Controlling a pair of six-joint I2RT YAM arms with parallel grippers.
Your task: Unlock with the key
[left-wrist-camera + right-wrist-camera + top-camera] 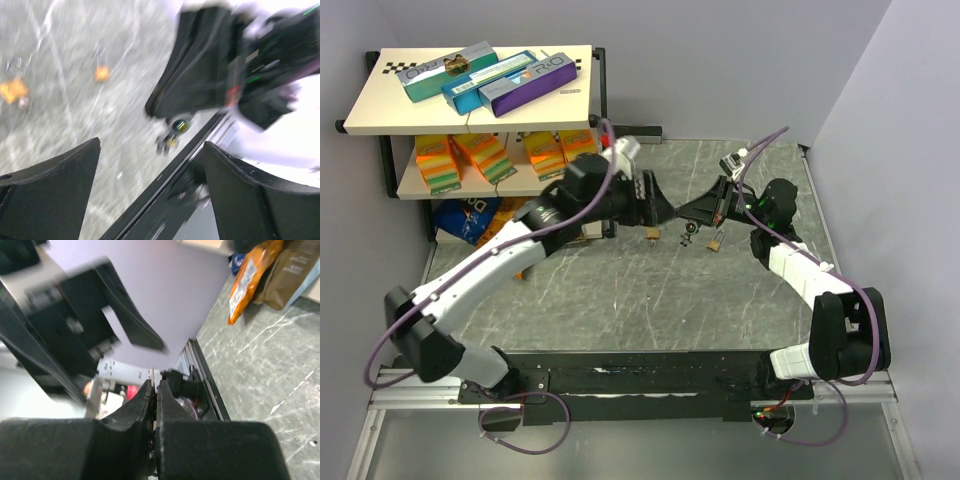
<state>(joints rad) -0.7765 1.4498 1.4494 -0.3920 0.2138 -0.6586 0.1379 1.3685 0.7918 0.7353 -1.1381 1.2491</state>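
My right gripper (155,385) is shut on the key (152,371). A thin metal sliver of it sticks up between the tips. In the left wrist view a small ring with dark bits (171,135) dangles under the right gripper's tip, above the table. My left gripper (150,145) is open with nothing between its fingers, facing the right gripper from close by. From above, the two grippers, left (663,212) and right (686,212), almost meet over the middle of the table, with the key bunch (688,234) hanging below. A brass padlock (717,243) lies just to the right.
Another small brass padlock (652,235) lies below the left gripper; both padlocks (101,73) (12,90) appear blurred in the left wrist view. A shelf (380,110) with boxes stands at the back left, with snack bags (247,280) on the table under it.
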